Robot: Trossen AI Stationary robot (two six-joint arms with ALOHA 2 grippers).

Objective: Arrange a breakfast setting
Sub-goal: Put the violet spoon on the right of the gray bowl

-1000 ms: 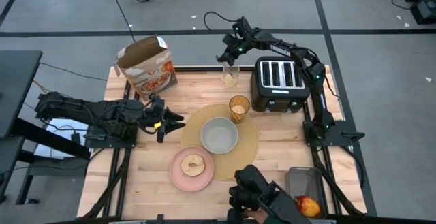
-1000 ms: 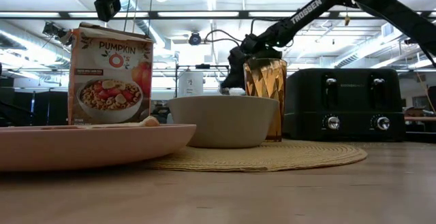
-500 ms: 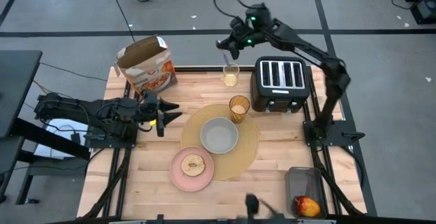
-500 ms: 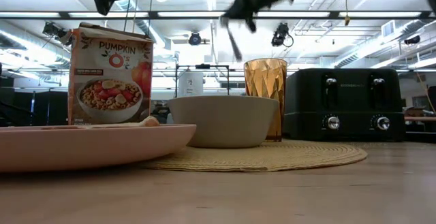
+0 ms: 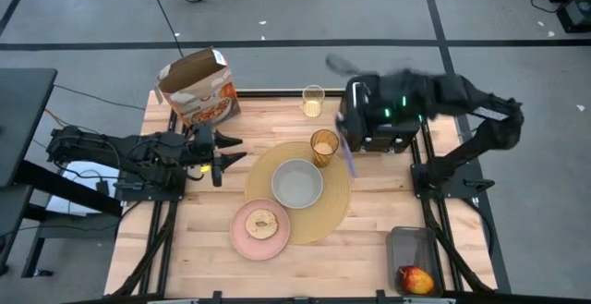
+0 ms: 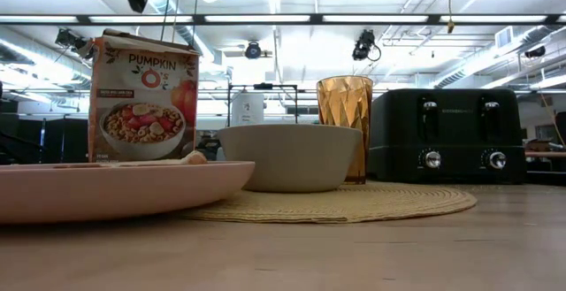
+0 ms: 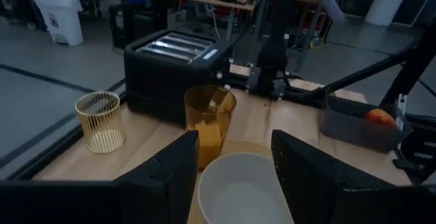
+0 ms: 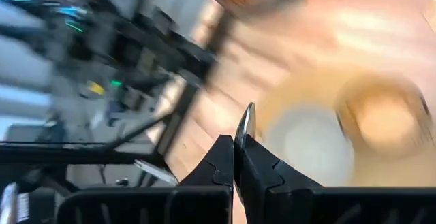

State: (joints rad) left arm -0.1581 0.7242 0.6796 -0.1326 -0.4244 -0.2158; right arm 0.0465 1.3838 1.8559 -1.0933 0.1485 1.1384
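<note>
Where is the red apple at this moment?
In the high view the red apple lies in a grey bin at the table's near right corner, off the placemat and apart from the pink plate.

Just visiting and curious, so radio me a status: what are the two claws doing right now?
Right claw shut on spoon, over the toaster. Left claw open, waiting left of the placemat. Bowl, tumbler on placemat; nothing blocking.
</note>
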